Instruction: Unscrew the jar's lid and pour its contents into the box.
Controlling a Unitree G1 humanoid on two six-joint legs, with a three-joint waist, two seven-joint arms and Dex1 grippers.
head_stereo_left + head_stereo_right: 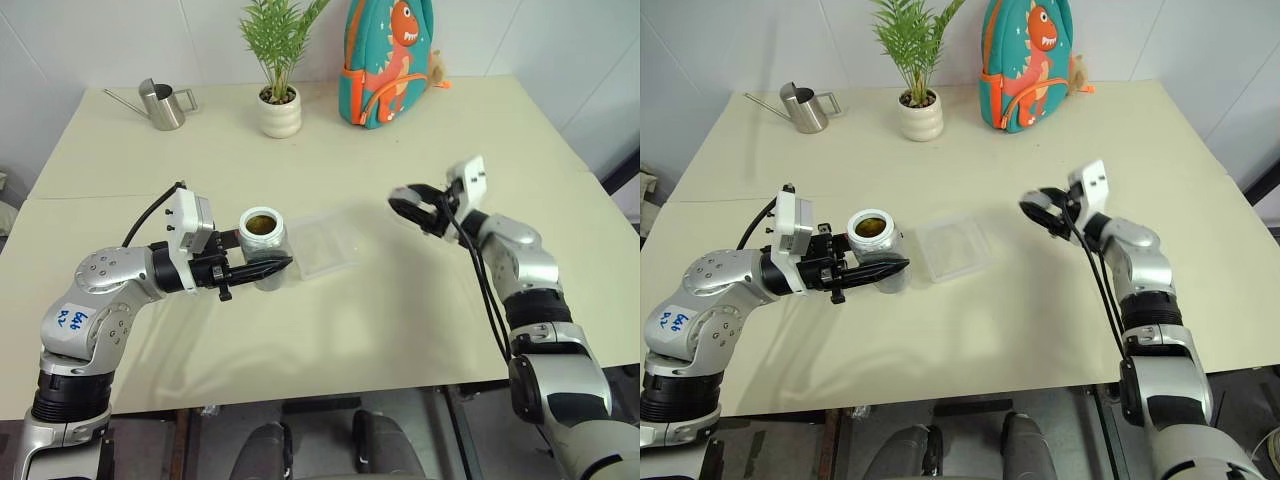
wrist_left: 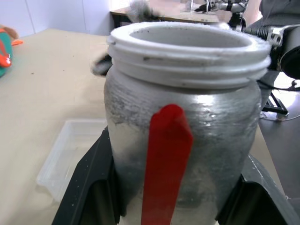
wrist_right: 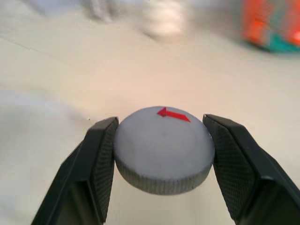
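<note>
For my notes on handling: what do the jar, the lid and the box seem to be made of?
Jar: probably plastic, cloudy frosted wall, moulded white threads.
Lid: likely plastic, matte grey, knurled edge.
Box: thin clear plastic, the table showing through.

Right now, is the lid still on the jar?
No, the right gripper holds the lid away from the jar, whose mouth is open in the left gripper.

Left gripper point(image 1: 262, 268) level above the table, pointing toward the robot's right, fingers point(image 2: 93, 187) clamped on the jar point(image 1: 262, 245). Right arm stretched forward and bent inward, right gripper point(image 3: 161, 154) level, pointing left, fingers point(image 3: 101, 164) pinching the lid point(image 3: 163, 149) by its rim.
</note>
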